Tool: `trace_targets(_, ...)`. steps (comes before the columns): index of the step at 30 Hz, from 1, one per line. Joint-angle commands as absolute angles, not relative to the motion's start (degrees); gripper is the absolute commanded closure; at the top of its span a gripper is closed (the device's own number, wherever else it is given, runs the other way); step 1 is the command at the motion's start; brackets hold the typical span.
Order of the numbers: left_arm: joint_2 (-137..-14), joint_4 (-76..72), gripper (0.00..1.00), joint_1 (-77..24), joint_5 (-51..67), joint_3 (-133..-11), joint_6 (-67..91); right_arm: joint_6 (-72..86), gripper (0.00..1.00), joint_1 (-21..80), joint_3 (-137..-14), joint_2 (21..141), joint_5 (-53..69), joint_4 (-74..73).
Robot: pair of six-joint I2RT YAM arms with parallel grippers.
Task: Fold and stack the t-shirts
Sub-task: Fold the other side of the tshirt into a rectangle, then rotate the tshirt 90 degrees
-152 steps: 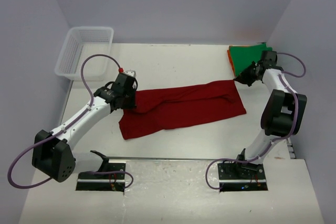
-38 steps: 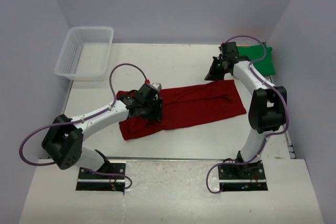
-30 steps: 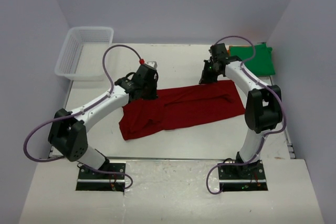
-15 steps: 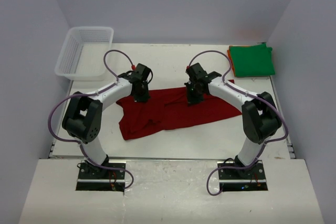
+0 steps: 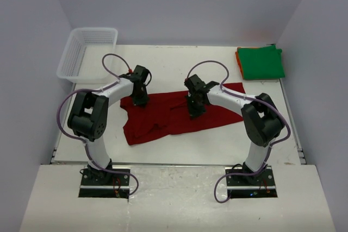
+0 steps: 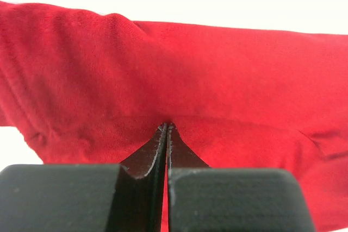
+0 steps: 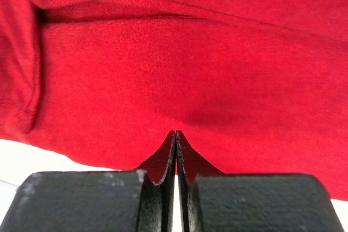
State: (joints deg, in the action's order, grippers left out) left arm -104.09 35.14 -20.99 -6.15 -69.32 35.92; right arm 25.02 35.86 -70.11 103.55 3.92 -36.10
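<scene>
We see the dark red t-shirt (image 5: 163, 119) spread as a long, rumpled band across the middle of the table (image 5: 174, 61), its left end sagging toward the near edge and its right end reaching up toward the far right. The left gripper (image 5: 140, 100) stands over the far left part of that shirt, just inside its far edge. In the left wrist view, the left gripper (image 6: 166, 126) has its two fingers pressed together with no gap. Their tips meet the red cloth (image 6: 206, 74) where a ridge of fabric rises just beyond them. The right gripper (image 5: 194, 111) sits near the middle of the shirt, a little toward its near edge, well apart from the left one. In the right wrist view, the right gripper (image 7: 175, 132) is likewise closed tight. Its tips touch the shirt (image 7: 163, 63) close to the hem, with bare table showing mainly to the left of the fingers. We cannot tell whether either claw has a pinch of cloth caught between its fingers or only rests on it. At the far right corner the bright green t-shirt (image 5: 261, 62) lies folded on the orange t-shirt (image 5: 238, 57), of which only a strip shows. A white mesh basket (image 5: 87, 52) stands at the far left.
</scene>
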Motion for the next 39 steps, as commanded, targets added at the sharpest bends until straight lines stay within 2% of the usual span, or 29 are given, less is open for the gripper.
trace_targets(1,-106.3,34.4,1.0,-20.2,-5.5,-71.4,35.6,25.4,1.0,37.3,-71.3,105.8,2.8,-34.5)
trace_targets(10,-111.6,35.2,1.0,-18.0,-4.3,-74.2,35.1,26.7,1.0,40.8,-69.6,109.0,2.6,-32.7)
trace_targets(19,-119.5,38.1,1.0,-15.1,-4.3,-85.0,33.8,28.2,1.0,46.9,-71.7,112.8,3.7,-33.0)
trace_targets(25,-131.8,41.2,1.0,-15.1,-1.0,-103.6,27.2,28.5,1.0,50.5,-77.3,115.9,5.4,-34.5)
trace_targets(31,-143.3,39.0,1.0,-15.2,14.9,-120.3,18.3,25.1,1.0,51.2,-84.3,118.7,5.9,-35.3)
trace_targets(33,-143.4,36.7,1.0,-15.1,16.1,-121.5,17.1,24.8,1.0,51.2,-85.4,118.1,1.9,-36.0)
trace_targets(39,-132.2,26.5,1.0,-15.1,13.9,-117.9,15.3,22.0,1.0,51.2,-83.6,107.5,-6.2,-33.4)
